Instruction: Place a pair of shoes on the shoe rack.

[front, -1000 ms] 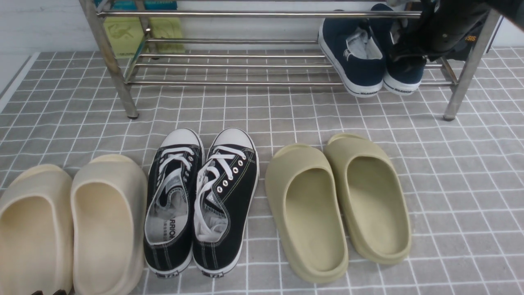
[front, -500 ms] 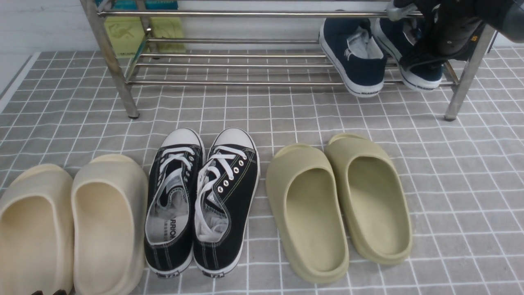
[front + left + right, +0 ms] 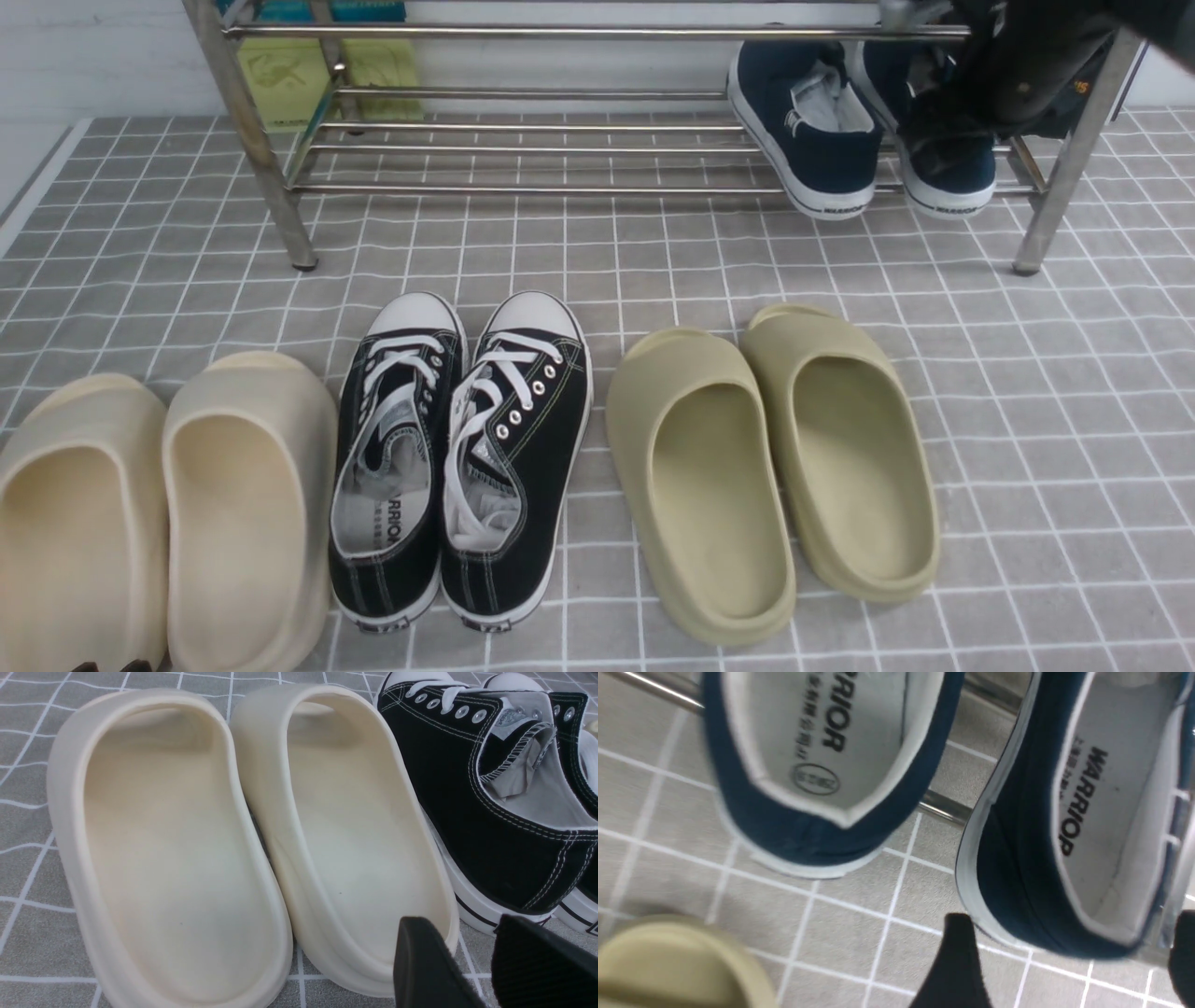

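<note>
The left gripper (image 3: 462, 924) hangs open and empty by the heels of the cream foam slides (image 3: 163, 835). Farther off, the right gripper (image 3: 1070, 917) is spread wide astride the heel of one navy blue canvas slip-on sneaker (image 3: 952, 177). Its twin (image 3: 826, 159) lies just beside, both on the shiny silver metal shoe rack (image 3: 560, 33).

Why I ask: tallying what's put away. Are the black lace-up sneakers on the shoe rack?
No, the black lace-up sneakers stand on the tiled floor in front of the shoe rack.
</note>
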### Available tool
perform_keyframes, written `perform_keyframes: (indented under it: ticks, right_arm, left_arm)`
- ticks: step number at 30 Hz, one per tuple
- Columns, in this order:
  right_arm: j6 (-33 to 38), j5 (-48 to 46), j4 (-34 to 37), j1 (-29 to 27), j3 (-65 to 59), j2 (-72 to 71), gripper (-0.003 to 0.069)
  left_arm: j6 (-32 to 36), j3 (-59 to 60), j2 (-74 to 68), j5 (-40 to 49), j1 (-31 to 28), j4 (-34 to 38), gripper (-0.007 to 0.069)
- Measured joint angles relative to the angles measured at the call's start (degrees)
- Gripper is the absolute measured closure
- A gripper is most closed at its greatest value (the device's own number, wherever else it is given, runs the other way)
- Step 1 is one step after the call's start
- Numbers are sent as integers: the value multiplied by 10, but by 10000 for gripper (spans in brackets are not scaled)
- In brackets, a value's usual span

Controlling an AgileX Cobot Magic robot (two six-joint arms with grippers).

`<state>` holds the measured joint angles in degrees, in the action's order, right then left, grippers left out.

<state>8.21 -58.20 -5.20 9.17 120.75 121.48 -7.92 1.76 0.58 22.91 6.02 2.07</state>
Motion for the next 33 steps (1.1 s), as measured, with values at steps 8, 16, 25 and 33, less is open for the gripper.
perform_keyframes:
  ticks: [8,16,25,33]
  right_arm:
    - [0,6,11,0,-111,-217,388]
    - [0,180,-41,0,-380,-518,662]
    - [-31,506,43,0,-814,-865,661]
    - [-68,688,83,0,-1146,-1133,654]
  left_arm:
    - [0,0,0,0,0,0,386]
    - [0,0,0,0,0,0,386]
    - [0,0,0,0,0,0,386]
    - [0,0,0,0,0,0,386]
